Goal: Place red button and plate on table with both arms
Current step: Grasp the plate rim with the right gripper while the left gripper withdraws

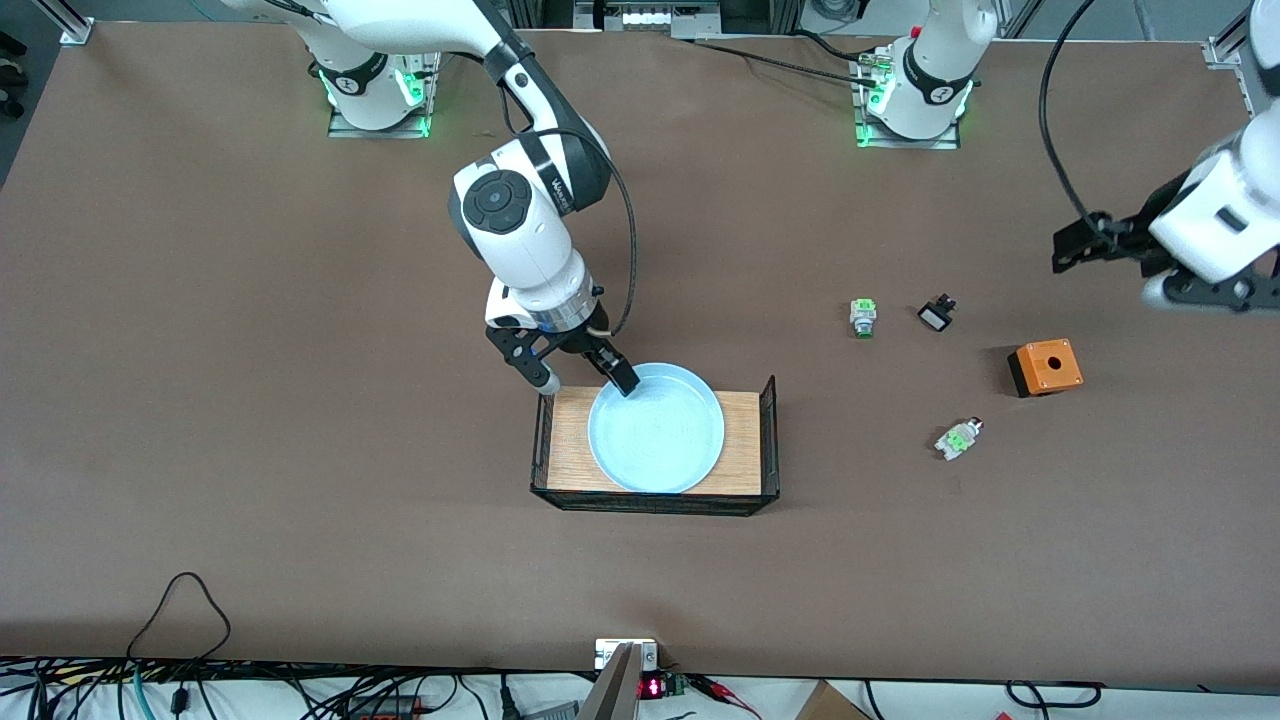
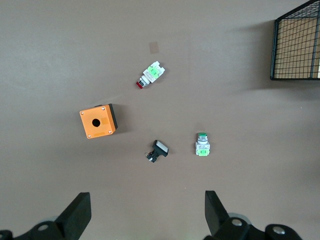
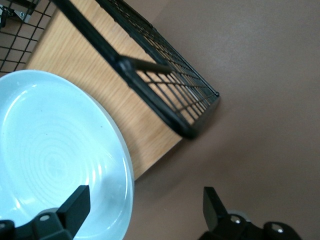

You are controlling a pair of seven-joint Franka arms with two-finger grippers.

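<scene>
Straddling the plate (image 1: 656,430) rim, the spread right pincer (image 1: 585,375); left pincer (image 2: 145,215) spread over the table (image 1: 250,400).

Tray (image 1: 745,440): wood floor, black wire mesh at both ends, mid-table; mesh end also in right wrist view (image 3: 165,85) and at the edge of left wrist view (image 2: 295,45).

Orange box (image 1: 1045,367): black base, round hole in top face; toward the left arm's end of the table. Also seen in left wrist view (image 2: 98,121).

Green-capped switch (image 1: 862,317): lying on its side, whitish body; between tray and box, farther from the front camera than both (image 2: 202,144).

Black piece (image 1: 936,315): white face, lies just beside the green-capped switch, apart from it (image 2: 157,151).

Cables (image 1: 180,640): black loop at table's near edge.
</scene>
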